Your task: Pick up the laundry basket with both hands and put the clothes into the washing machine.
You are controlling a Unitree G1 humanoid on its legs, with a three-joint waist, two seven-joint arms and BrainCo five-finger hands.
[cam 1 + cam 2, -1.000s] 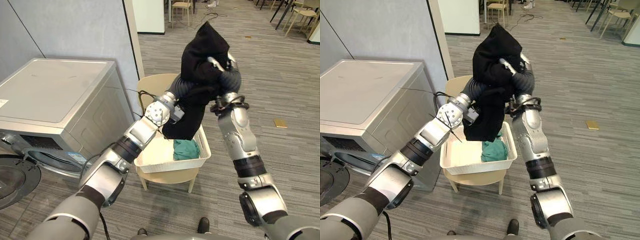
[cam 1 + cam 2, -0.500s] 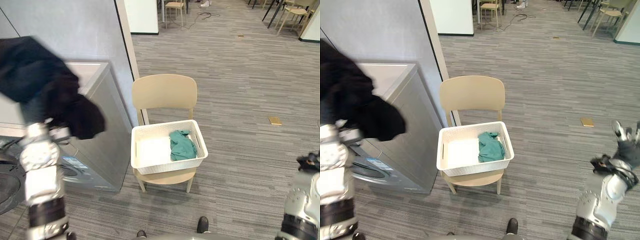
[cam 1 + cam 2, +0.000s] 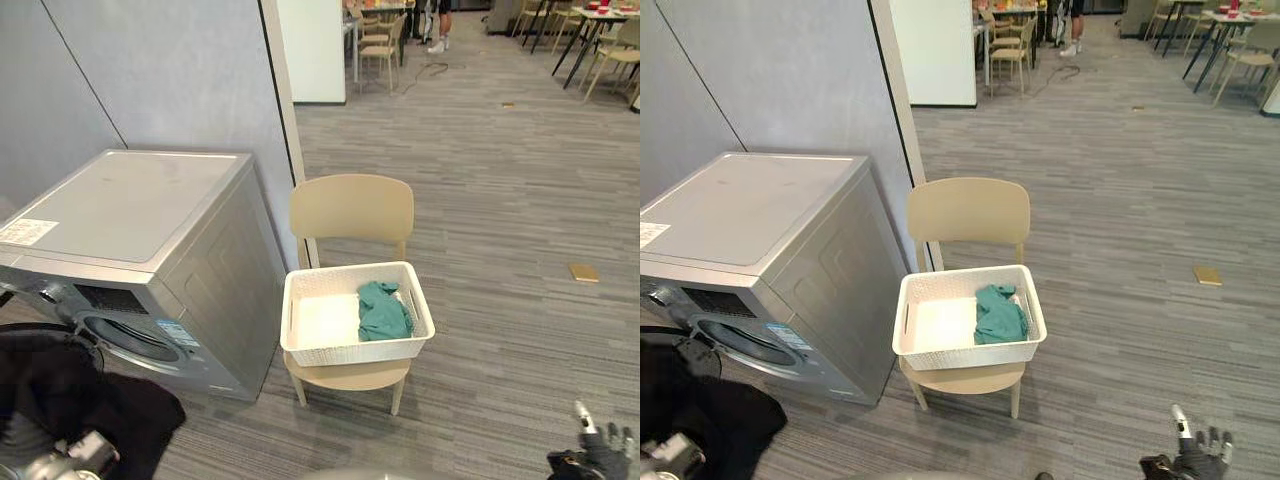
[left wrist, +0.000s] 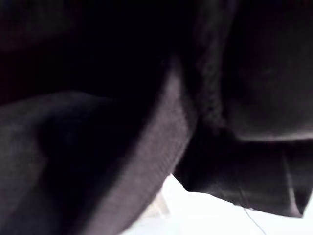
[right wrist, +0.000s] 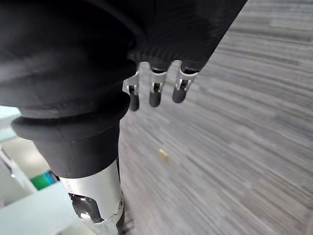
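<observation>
A white laundry basket [image 3: 355, 352] sits on a beige chair [image 3: 352, 208]. Inside it lies a green garment [image 3: 382, 310]. The grey washing machine [image 3: 130, 200] stands left of the chair, its round front opening [image 3: 130, 340] facing me. A black garment [image 3: 100, 410] hangs low in front of that opening, draped over my left arm, and covers my left hand; black cloth [image 4: 98, 73] is all the left wrist view shows. My right hand [image 3: 597, 452] is low at the right, far from the basket, its fingers [image 5: 154, 90] straight and holding nothing.
A grey partition wall [image 3: 150, 70] rises behind the machine. A small yellow object [image 3: 584, 271] lies on the striped floor to the right. Chairs and tables [image 3: 380, 40] stand far back. Open floor spreads right of the chair.
My left arm has dropped with the black garment from level with the machine's top to low before its front. My right hand has sunk lower. The camera view has shifted too.
</observation>
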